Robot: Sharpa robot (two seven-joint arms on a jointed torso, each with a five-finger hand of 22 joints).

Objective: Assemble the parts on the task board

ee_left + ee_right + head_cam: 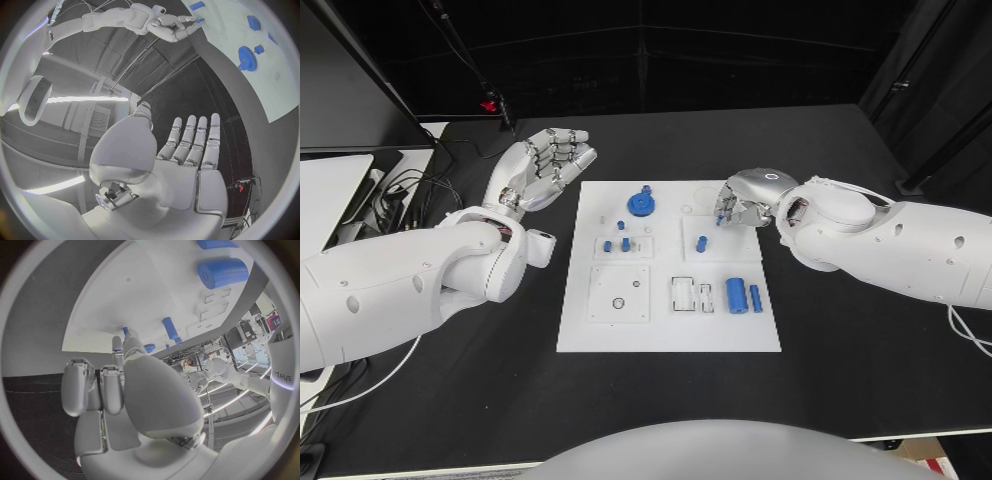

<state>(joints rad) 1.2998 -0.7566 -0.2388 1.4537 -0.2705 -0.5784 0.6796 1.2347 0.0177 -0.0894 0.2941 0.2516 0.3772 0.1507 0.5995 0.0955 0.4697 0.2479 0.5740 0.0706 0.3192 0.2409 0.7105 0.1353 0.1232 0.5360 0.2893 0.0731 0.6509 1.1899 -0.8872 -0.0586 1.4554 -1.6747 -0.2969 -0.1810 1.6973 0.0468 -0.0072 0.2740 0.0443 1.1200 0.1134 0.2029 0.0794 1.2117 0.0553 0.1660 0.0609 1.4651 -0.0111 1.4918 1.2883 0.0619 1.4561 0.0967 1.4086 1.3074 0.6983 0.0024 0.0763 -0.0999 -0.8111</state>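
right hand [737, 203]: fingertips down on small blue peg [702, 241], grip unclear
left hand [545, 160]: open, off board [668, 330]
peg: probably light, rigid, slick; pinch its sides

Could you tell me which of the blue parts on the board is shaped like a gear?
The round blue gear near the board's far edge. It is a toothed disc lying flat, while the other blue parts are cylinders or pegs.
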